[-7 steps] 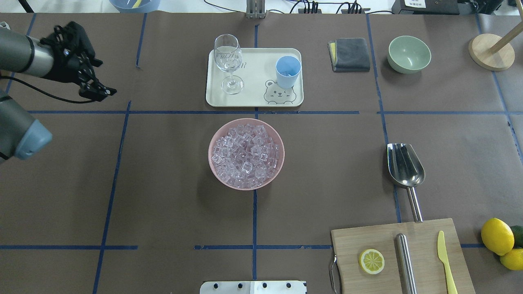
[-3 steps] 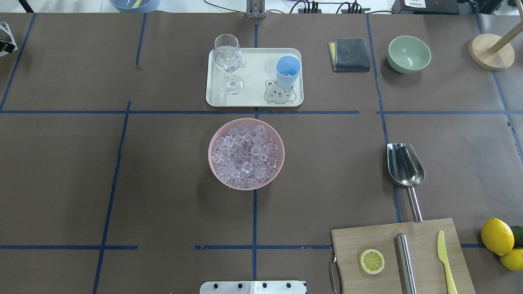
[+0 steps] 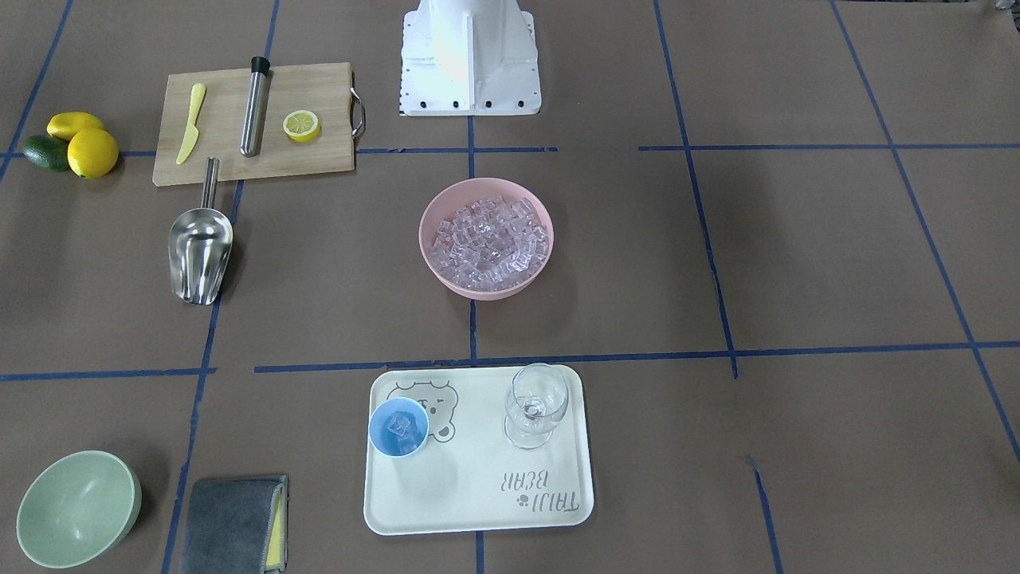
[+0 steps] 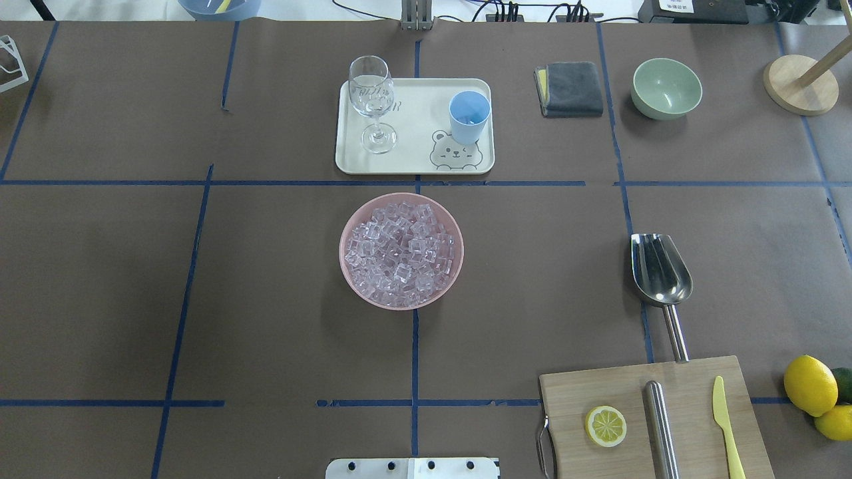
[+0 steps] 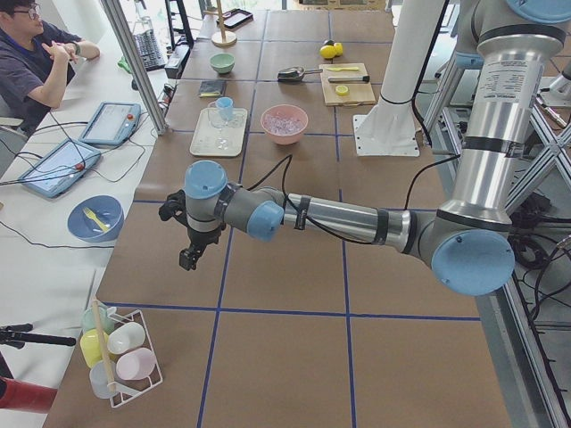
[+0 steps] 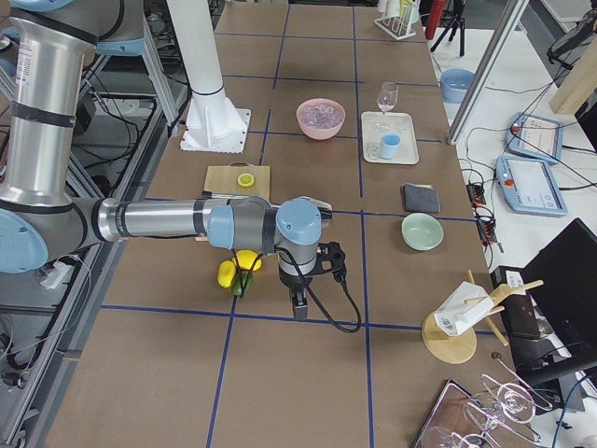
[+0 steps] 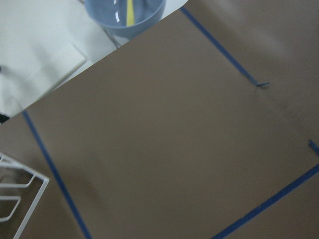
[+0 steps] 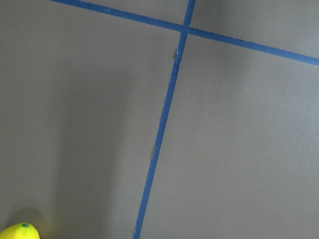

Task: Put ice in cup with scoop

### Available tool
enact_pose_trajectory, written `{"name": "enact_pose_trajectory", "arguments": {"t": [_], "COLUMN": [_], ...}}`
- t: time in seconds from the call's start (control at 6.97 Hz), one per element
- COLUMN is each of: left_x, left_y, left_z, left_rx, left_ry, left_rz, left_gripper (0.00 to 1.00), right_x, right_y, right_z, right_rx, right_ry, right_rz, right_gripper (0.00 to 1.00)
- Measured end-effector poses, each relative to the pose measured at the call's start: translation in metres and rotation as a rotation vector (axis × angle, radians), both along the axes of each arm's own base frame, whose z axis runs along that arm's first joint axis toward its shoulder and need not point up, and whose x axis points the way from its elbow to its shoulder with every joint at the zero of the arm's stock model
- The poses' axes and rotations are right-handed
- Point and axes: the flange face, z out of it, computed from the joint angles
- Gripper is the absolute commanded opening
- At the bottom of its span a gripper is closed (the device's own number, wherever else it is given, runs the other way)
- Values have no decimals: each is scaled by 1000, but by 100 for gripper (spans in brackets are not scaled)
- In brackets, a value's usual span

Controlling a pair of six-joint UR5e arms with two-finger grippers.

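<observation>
Ice (image 4: 401, 251) fills a pink bowl (image 4: 401, 305); a few pieces lie in the upright blue cup (image 4: 470, 121) on a tray (image 4: 416, 136). The steel scoop (image 4: 660, 269) lies flat, well apart.

Counter (image 4: 266, 299): brown paper w/ blue tape grid. Directly on it: cream rect. plastic tray (image 4: 413, 156) far centre, pink round bowl (image 4: 342, 249) mid, shiny steel scoop (image 4: 659, 269) right, handle end at light wooden cutting board (image 4: 692, 399); pale green bowl (image 4: 665, 88), folded grey cloth (image 4: 572, 88), yellow lemons (image 4: 809, 384).

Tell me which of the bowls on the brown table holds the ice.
The pink bowl in the middle, heaped with ice; the pale green bowl by the grey cloth is empty.
</observation>
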Motion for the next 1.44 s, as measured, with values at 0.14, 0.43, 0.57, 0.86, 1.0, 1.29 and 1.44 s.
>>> {"name": "enact_pose_trajectory", "arguments": {"t": [0.14,0.43,0.57,0.86,1.0,1.29,1.44], "left_x": [-17,-50,-53,-52,-51,-50,-51], "left_y": [10,23,27,32,32,31,31], "left_z": [14,24,26,33,36,36,34], "left_rx": [-96,-207,-252,-321,-330,-325,-321], "left_ry": [-7,-2,18,70,77,78,74], "left_rz": [-14,-80,-118,-163,-166,-168,-168], "left_gripper": [100,100,100,100,100,100,100], "right_x": [0,0,0,0,0,0,0], "right_y": [2,4,5,5,5,5,4], "right_z": [2,3,4,3,3,3,3], "right_rx": [-4,-10,-10,-9,-9,-10,-13], "right_ry": [0,0,0,-1,0,0,0], "right_rz": [0,0,0,0,0,2,5], "right_gripper": [100,100,100,100,100,100,100]}}
